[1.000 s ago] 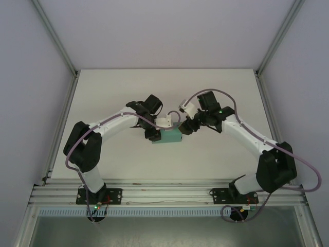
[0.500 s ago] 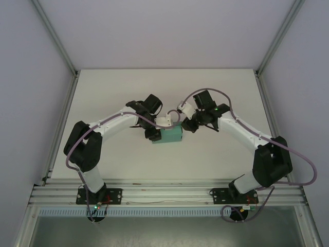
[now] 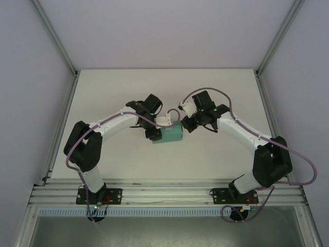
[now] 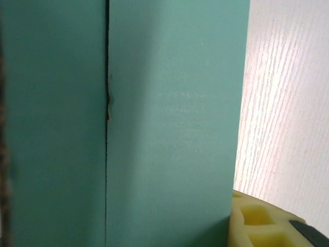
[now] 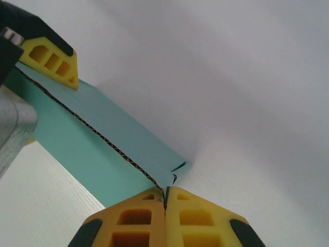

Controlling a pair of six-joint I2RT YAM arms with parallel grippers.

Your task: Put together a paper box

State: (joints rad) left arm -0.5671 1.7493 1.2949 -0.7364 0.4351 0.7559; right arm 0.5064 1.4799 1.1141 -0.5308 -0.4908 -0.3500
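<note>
Most of the folding seems done: the paper box is already a teal rectangular body, mid-frame in the top view. One lengthwise seam gapes slightly, and an end corner looks untucked. The left end effector clamps the box's left end. The right end effector is pinched together on a thin card edge.

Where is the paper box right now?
Top view: the paper box is mid-table, between the left gripper on its left end and the right gripper pinching its right edge.
</note>
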